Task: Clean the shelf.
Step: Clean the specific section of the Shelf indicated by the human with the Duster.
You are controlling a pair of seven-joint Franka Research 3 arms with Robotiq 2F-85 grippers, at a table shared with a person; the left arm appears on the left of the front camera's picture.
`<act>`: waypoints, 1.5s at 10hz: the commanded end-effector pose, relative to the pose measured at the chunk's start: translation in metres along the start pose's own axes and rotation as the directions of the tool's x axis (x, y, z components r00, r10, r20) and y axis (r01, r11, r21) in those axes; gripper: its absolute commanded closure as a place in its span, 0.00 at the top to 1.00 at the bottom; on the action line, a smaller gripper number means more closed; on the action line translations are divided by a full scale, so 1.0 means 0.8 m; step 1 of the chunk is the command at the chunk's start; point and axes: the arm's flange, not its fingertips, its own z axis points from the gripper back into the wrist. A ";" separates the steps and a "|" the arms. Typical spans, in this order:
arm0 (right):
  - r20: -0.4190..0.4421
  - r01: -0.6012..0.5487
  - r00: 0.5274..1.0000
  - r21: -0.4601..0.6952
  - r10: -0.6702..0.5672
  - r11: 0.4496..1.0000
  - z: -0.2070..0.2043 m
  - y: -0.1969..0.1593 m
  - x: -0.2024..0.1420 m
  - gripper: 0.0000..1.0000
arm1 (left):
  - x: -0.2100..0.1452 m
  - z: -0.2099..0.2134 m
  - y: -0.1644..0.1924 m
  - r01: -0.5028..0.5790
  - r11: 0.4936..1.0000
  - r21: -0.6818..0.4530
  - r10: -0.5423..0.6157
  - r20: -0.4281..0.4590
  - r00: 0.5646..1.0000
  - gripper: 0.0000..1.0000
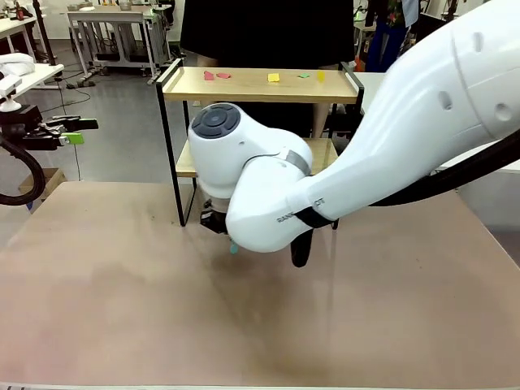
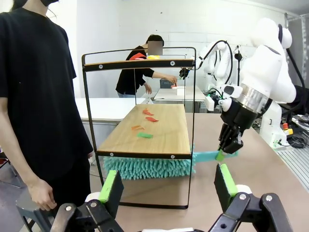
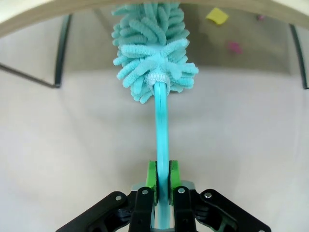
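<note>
Shelf [image 1: 244, 85] is standing at the far side of the counter [image 1: 122, 309], right in front of a person [image 2: 38, 96] in black. Right hand [image 3: 161, 188] is clamping its pads tight on the thin teal handle of a duster [image 3: 152, 58]. Left hand [image 2: 166, 191] is hovering well off the shelf's end, fingers wide apart, holding nothing.

Duster head is lying under the lower board, in the gap between board and counter. Paper scraps [image 2: 147, 126] are sitting on top of that board, and upper-board scraps [image 1: 274, 78] are lying on the tier above.

Risks, as judged from here:
- Head is working the counter, where scraps lie too. A sweep at this height is likely missing every scrap on both boards.
- Fluffy head is sitting close to the thin frame upright [image 2: 192, 121]. A sideways pull could be snagging fibres there and dragging or tipping the light shelf.
- Handle is long and narrow and gripped near its end. Any drag on the head may be twisting it in the pads, so the head droops or slips out.
- The shelf has no back rail that I can see. Scraps pushed across are probably dropping off the far edge toward the person.
- Right arm is blocking the front view of its own hand, so contact is hard to judge.
</note>
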 end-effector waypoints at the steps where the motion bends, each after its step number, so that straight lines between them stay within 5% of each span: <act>1: -0.013 0.017 1.000 0.000 -0.017 1.000 0.008 -0.048 0.007 0.13 | 0.003 0.001 -0.002 0.014 1.000 0.000 -0.014 -0.009 1.000 1.00; 11: -0.064 0.082 0.993 -0.201 -0.096 0.976 -0.011 -0.209 0.037 0.13 | 0.003 0.001 -0.002 0.014 1.000 0.000 -0.014 -0.009 1.000 1.00; 15: 0.007 0.083 0.996 -0.227 -0.084 0.970 0.003 -0.229 0.029 0.13 | 0.003 0.001 -0.002 0.014 1.000 0.000 -0.014 -0.009 1.000 1.00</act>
